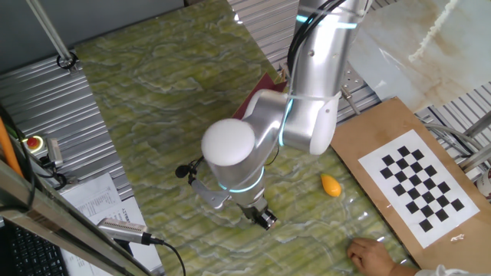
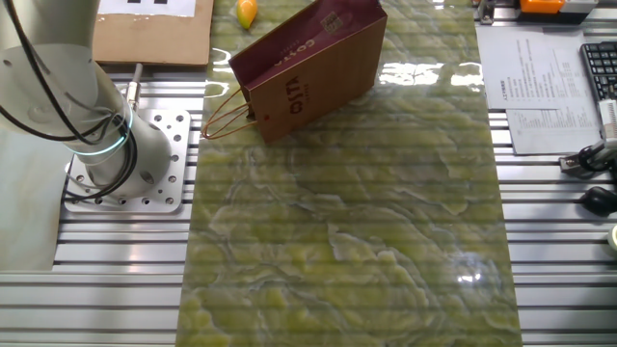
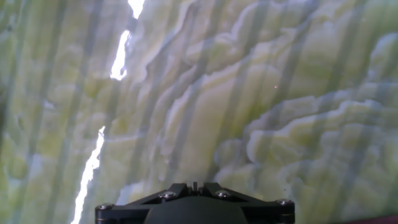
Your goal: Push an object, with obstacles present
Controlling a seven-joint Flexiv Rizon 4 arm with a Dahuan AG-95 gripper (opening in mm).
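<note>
The tiny pinkish-tan object does not show in any view. My gripper hangs low over the green marbled mat, near its front edge; its fingers appear closed together and hold nothing. In the hand view the gripper shows only bare mat ahead. The obstacle, a brown paper bag with a maroon side, lies tipped over at the far end of the mat in the other fixed view. In one fixed view the bag is mostly hidden behind my arm. The gripper is out of the other fixed view.
An orange-yellow oval piece lies on the mat right of the gripper, also in the other fixed view. A cardboard sheet with a checkerboard lies at the right. A person's hand rests at the bottom right. Papers lie beside the mat.
</note>
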